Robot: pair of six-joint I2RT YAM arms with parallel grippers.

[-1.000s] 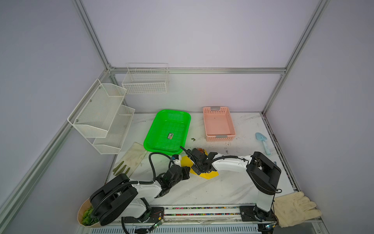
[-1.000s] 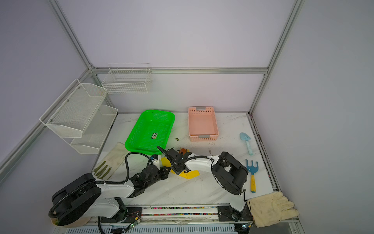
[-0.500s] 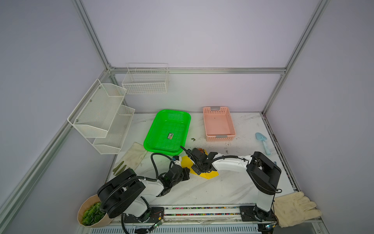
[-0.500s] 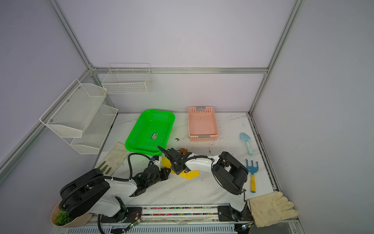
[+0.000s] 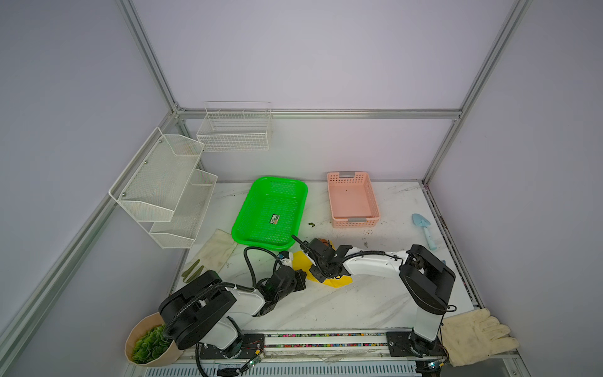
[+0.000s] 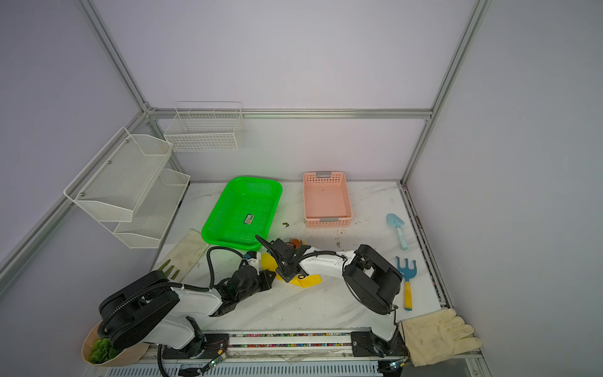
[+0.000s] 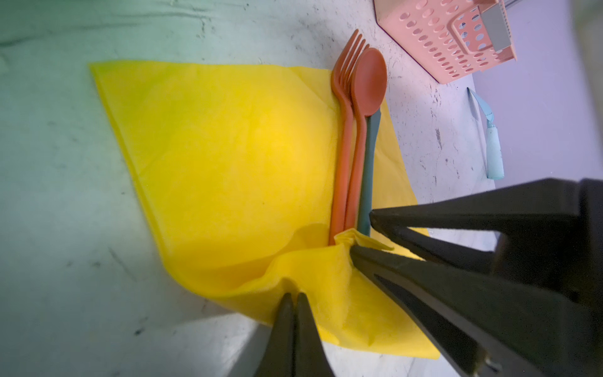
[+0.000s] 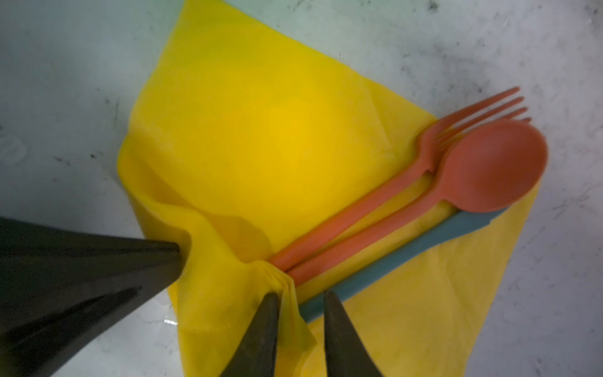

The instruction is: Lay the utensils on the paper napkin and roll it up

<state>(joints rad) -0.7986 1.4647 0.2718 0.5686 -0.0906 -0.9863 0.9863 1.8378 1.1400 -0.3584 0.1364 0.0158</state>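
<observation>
Utensils (image 8: 375,230) on paper napkin (image 8: 277,130), handle ends hidden under raised fold

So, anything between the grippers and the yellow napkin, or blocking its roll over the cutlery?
Nothing visible. The left gripper pinches an edge of the paper napkin, the right gripper straddles its bunched corner; the utensils lie on it.

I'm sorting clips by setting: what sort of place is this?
Probably a robot lab test booth: plain walls on an aluminium frame, a left arm and right arm mounted on a front rail, and staged props like a pink basket and green tray.
</observation>
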